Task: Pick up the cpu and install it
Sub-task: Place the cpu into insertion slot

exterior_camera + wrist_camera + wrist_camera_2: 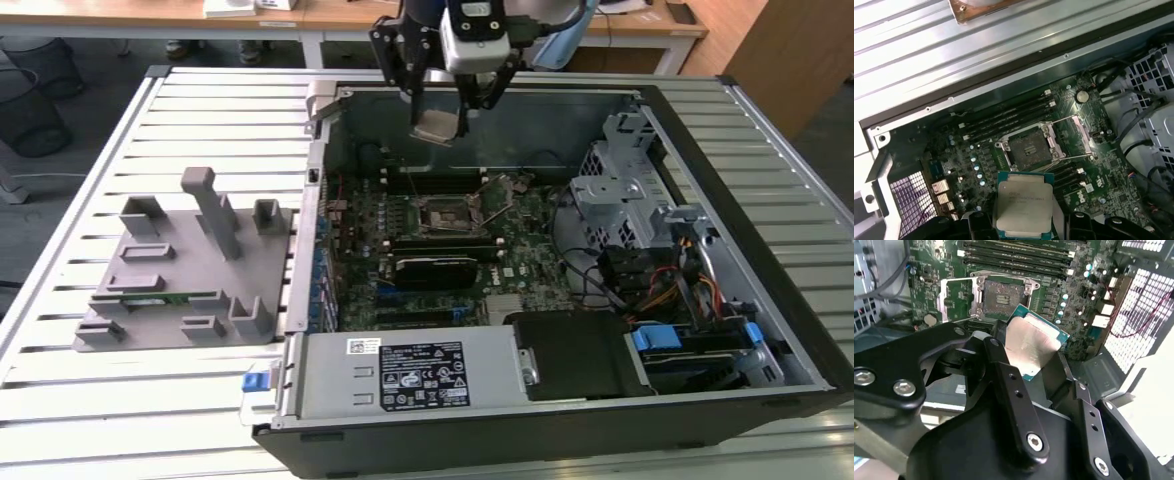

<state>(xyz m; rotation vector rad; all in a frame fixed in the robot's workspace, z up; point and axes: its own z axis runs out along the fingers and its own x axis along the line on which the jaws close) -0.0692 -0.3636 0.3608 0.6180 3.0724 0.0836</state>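
My gripper (438,128) hangs over the far part of the open computer case and is shut on the cpu (435,130), a small flat square chip with a shiny silver top. Both wrist views show the cpu (1030,346) (1023,206) pinched between the black fingers (1004,371), above the motherboard. The cpu socket (445,214) (1000,293) (1030,149) lies open and bare on the green board, its metal frame and lever swung up. The chip is in the air, some way short of the socket.
The case (694,400) lies on a slatted metal table (214,110). A grey parts holder (180,270) stands at the exterior view's left. Inside are memory slots (1004,119), a black cooler block (430,272), a drive cage (621,195) and cables (667,290).
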